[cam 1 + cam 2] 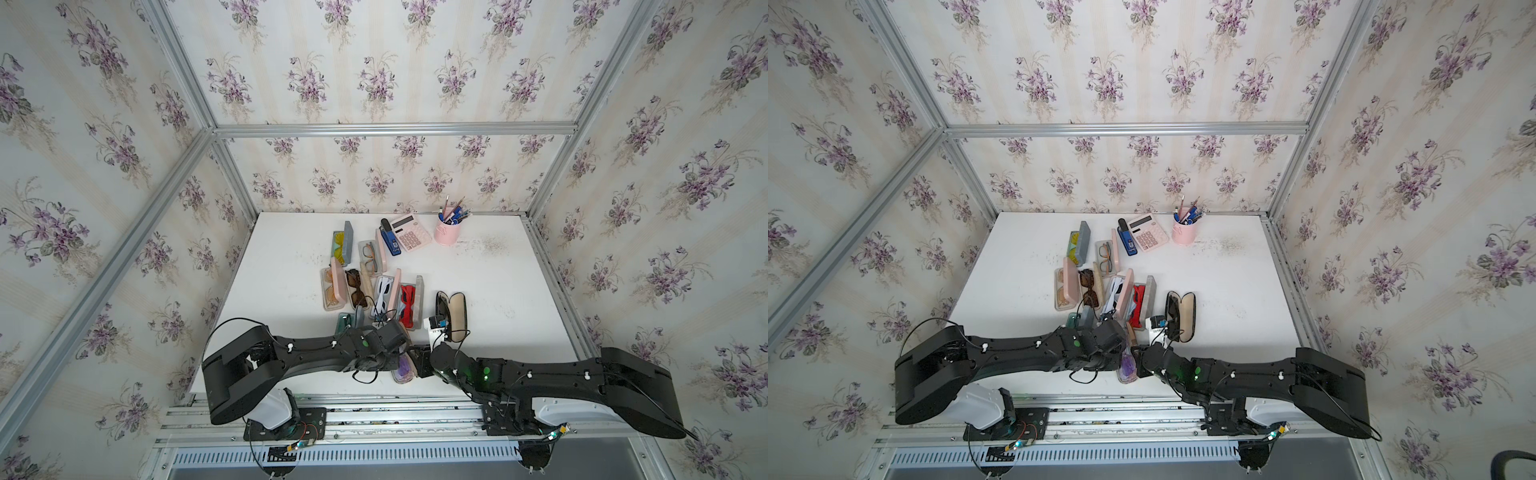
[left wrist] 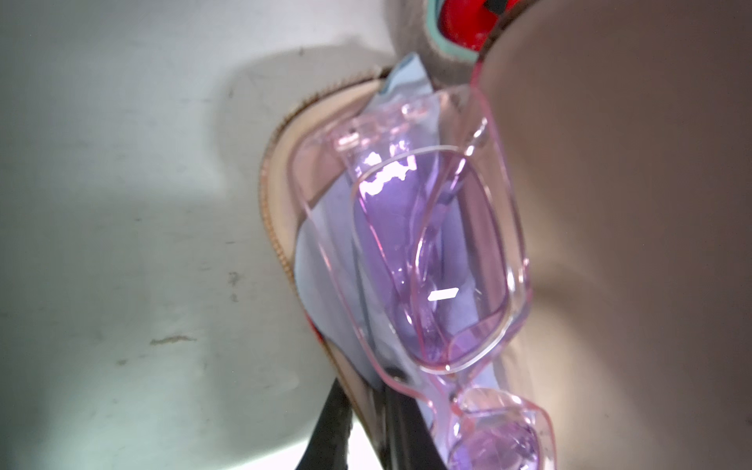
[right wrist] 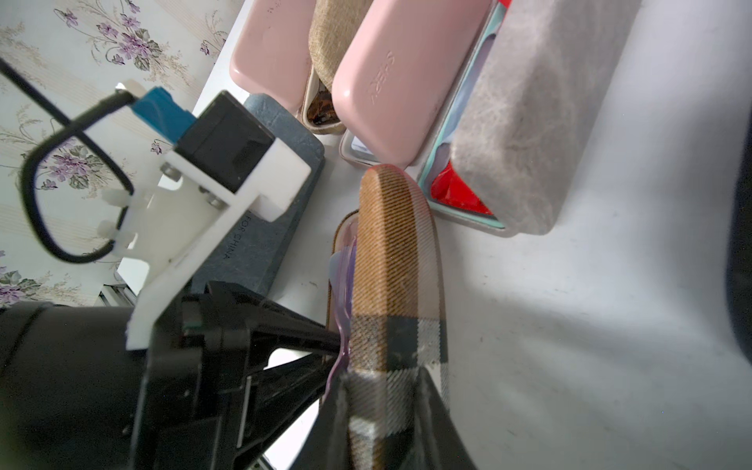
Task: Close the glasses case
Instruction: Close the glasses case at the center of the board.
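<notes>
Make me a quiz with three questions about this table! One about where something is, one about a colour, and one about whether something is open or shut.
1. Where is the pink cup?
A) next to the calculator
B) inside a case
C) under an arm

2. What colour are the lenses of the glasses in the plaid case?
A) green
B) purple
C) black

3. How is the plaid case?
A) shut flat
B) lid missing
C) open, with its lid in the right gripper

Answers:
1 A: in both top views the cup stands at the far end of the table, next to the calculator.
2 B: the left wrist view shows purple lenses in a clear pink frame.
3 C: in the right wrist view the lid stands up, the glasses show beside it, and the gripper clasps the lid.
</notes>
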You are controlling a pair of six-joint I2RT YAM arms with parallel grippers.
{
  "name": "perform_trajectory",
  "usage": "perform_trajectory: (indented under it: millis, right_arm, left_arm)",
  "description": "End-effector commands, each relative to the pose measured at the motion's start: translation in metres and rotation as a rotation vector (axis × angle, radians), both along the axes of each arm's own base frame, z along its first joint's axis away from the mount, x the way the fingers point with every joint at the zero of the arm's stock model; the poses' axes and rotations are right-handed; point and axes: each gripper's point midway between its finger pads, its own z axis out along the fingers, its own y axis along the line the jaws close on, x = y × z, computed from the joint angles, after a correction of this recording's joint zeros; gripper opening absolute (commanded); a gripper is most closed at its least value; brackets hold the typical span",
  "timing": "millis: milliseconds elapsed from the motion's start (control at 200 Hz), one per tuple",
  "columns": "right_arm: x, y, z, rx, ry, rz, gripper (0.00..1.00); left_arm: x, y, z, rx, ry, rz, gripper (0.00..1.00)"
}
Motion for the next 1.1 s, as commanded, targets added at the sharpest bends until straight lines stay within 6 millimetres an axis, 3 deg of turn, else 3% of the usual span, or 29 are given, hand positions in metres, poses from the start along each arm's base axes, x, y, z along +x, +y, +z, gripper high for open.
perform_trajectory:
  millis: [0,1094]
  right_arm:
    - [-0.034,0.02,-0.009,0.03,0.125,0.155,0.18]
    - [-0.067,0.052,-0.028,-0.028,0.162,0.22,0.16]
  left_arm:
    - [0.001,-0.016,0.004,-0.057,-0.024,-0.067,0.17]
    - [0.0,-0.016,0.012,-0.094,-0.067,-0.053,0.17]
